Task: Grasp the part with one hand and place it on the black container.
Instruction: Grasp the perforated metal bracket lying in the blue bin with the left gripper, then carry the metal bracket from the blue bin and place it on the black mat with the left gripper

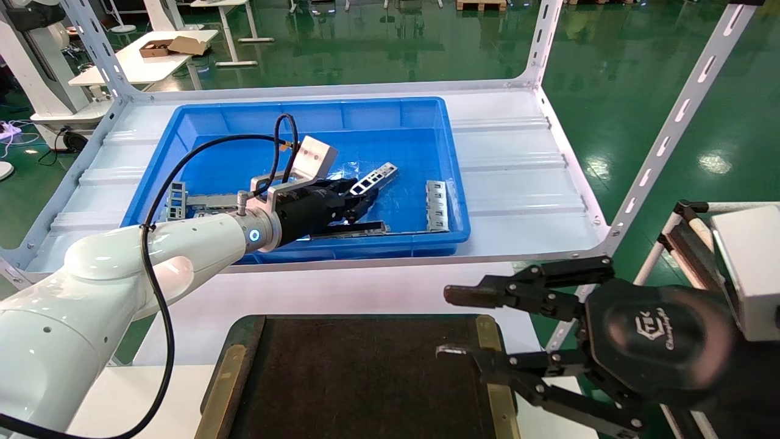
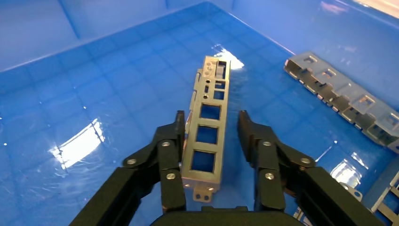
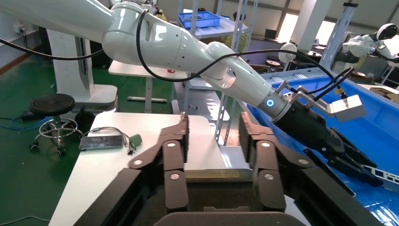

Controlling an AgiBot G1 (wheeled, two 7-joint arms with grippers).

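Head view shows the left gripper (image 1: 359, 204) reaching into the deep blue plastic bin (image 1: 390, 116) that stands on a white metal shelf (image 1: 518, 177), with the part, a narrow silver-grey stamped metal strip with a row of rectangular cutouts (image 1: 374, 178), sticking out from between its black fingers and tilted up toward the far right of the bin. Left wrist view brings the same strip (image 2: 207, 127) close: it lies lengthwise between the two fingers (image 2: 171, 155), one long edge against the nearer finger while the other finger stands a little apart from it, so the jaws flank the strip and are only partly closed around it; whether the strip is lifted off the bin's floor cannot be told. A wider grey stamped plate (image 1: 437, 205) lies at the bin's right wall, another grey stamped piece (image 1: 177, 201) lies at the bin's left end, and a dark narrow bar (image 1: 356, 228) rests along the near wall just under the left wrist. Nearer the robot, the black container, a large flat tray with a matte black surface and brass-olive side rails (image 1: 359, 378), sits on the white desk (image 1: 140, 396). The right gripper (image 1: 454, 323) hovers over that tray's right rail, its jaws about half open with nothing between them.
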